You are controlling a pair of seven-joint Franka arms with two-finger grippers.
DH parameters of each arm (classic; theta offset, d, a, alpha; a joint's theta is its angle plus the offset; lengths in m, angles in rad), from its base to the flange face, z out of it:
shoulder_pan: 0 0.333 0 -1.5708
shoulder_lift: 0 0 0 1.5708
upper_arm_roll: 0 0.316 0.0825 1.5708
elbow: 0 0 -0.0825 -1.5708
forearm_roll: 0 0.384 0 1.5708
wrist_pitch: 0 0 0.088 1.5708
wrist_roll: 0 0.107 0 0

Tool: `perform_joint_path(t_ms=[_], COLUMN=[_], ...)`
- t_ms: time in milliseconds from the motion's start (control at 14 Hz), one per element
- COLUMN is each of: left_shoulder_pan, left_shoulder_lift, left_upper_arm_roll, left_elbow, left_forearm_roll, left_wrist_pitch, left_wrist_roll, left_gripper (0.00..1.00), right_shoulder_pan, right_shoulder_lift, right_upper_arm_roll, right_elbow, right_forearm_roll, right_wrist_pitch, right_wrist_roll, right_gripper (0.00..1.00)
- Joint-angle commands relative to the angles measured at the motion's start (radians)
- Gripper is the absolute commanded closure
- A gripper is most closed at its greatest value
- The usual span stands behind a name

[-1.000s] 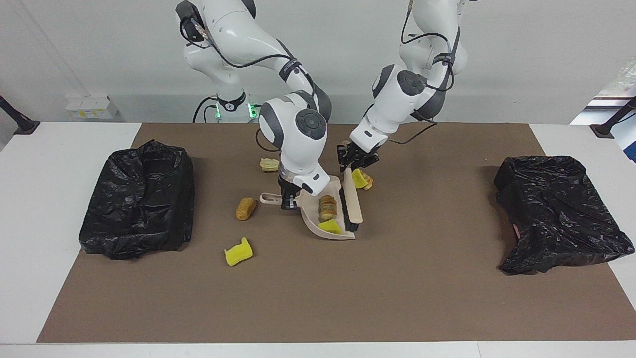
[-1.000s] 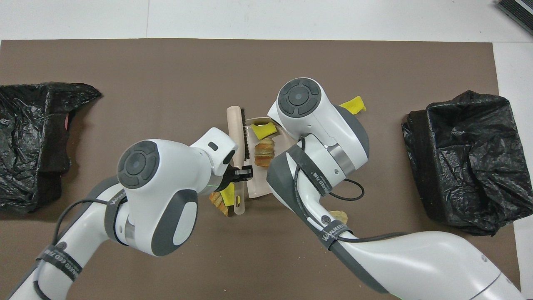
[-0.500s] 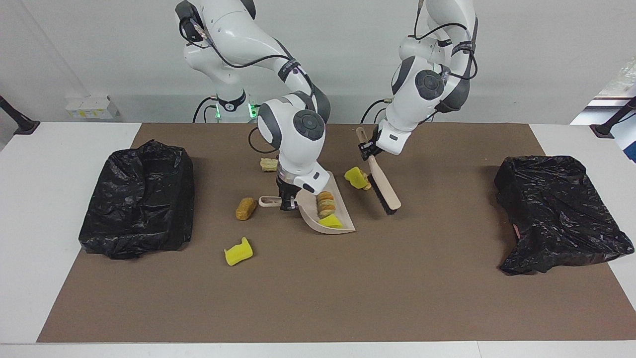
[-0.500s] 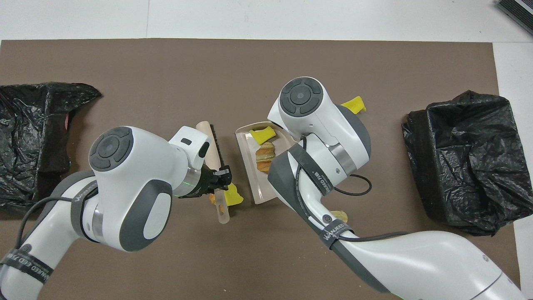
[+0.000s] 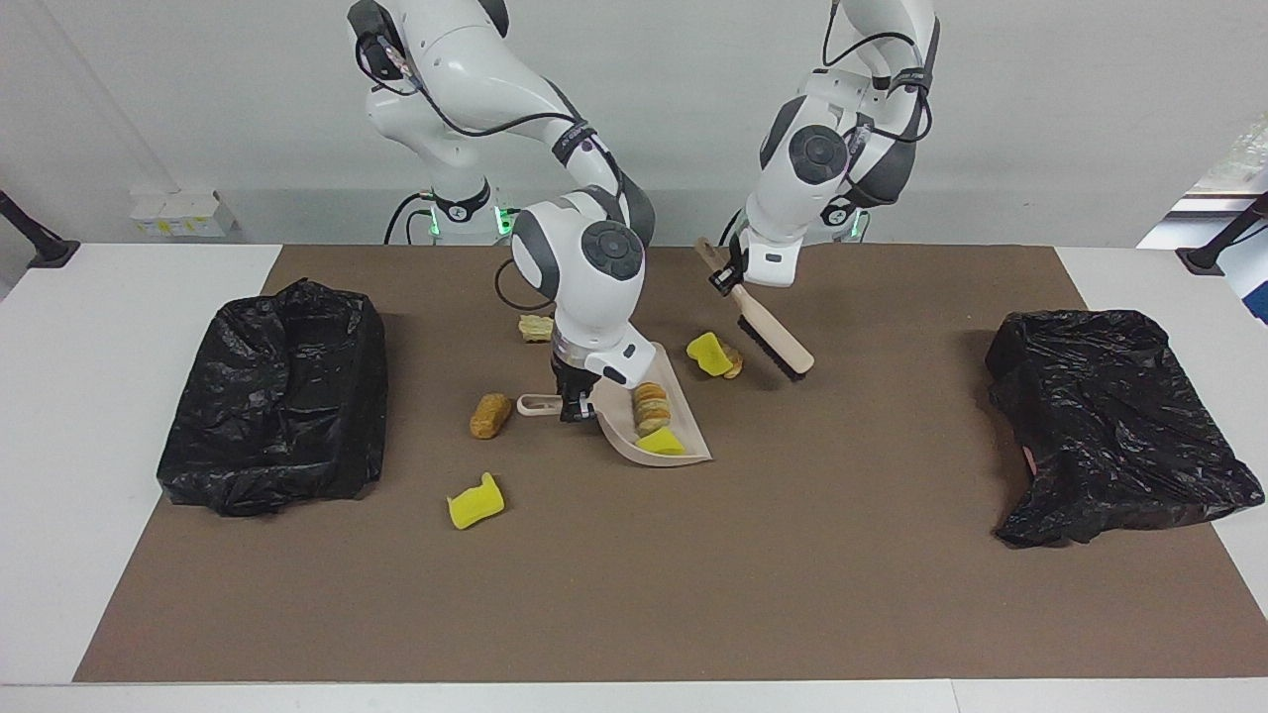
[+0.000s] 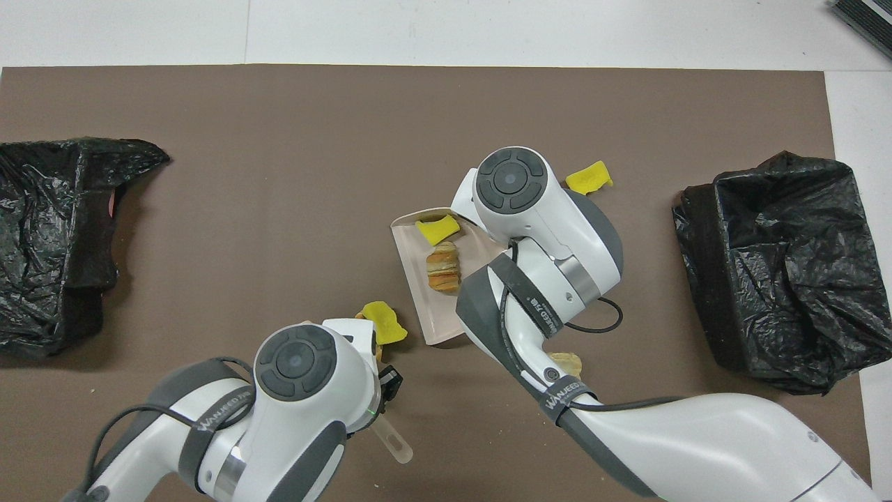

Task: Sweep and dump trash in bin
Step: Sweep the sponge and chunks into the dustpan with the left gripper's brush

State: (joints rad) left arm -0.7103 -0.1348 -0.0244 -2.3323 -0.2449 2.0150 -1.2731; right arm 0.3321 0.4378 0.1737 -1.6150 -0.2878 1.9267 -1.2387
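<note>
My right gripper (image 5: 573, 404) is shut on the handle of the beige dustpan (image 5: 688, 421), which sits low on the brown mat. In the pan lie a yellow sponge chunk (image 5: 659, 443) and a beige lump (image 5: 651, 404); both also show in the overhead view, the chunk (image 6: 437, 229) and the lump (image 6: 443, 266). My left gripper (image 5: 731, 277) is shut on the beige brush (image 5: 773, 332) and holds it tilted in the air. Under the brush lie a yellow chunk (image 5: 708, 354) and a lump (image 5: 733, 363). Loose on the mat are an orange-brown lump (image 5: 489, 415), a yellow chunk (image 5: 475, 502) and a pale lump (image 5: 536, 327).
A black-bagged bin (image 5: 277, 396) stands at the right arm's end of the table, another (image 5: 1109, 426) at the left arm's end. The brown mat (image 5: 693, 574) covers the middle of the white table.
My left gripper has pulled the brush back from the dustpan's mouth toward my base. The dustpan has turned slightly with the two pieces in it.
</note>
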Motion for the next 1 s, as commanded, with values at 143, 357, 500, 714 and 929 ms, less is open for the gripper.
perform_joint_path(t_ms=[143, 357, 500, 714, 929], left_shoulder_pan=[-0.083, -0.081, -0.075, -0.072, -0.06], left_shoulder_lift=[0.056, 0.083, 0.104, 0.112, 0.119], left_upper_arm_roll=[0.011, 0.011, 0.011, 0.011, 0.014], left_elbow=[-0.044, -0.021, 0.007, 0.011, 0.011], left_forearm_roll=[0.021, 0.0, -0.045, -0.057, -0.057], left_wrist_pitch=[0.233, 0.267, 0.297, 0.352, 0.35], left_wrist_roll=[0.026, 0.255, 0.451, 0.726, 0.765], left_gripper=[1.0, 1.0, 1.0, 1.0, 1.0], right_shoulder_pan=[-0.008, -0.008, -0.01, -0.025, -0.036], right_shoulder_lift=[-0.03, -0.03, -0.03, -0.034, -0.04], right_upper_arm_roll=[0.013, 0.012, 0.012, 0.013, 0.013], right_elbow=[-0.049, -0.04, -0.033, -0.028, -0.028], right_forearm_roll=[0.004, 0.003, 0.004, 0.004, 0.006], right_wrist_pitch=[0.015, 0.009, 0.005, 0.0, 0.002], right_wrist_roll=[-0.027, -0.03, -0.033, -0.034, -0.036], right_gripper=[1.0, 1.0, 1.0, 1.0, 1.0])
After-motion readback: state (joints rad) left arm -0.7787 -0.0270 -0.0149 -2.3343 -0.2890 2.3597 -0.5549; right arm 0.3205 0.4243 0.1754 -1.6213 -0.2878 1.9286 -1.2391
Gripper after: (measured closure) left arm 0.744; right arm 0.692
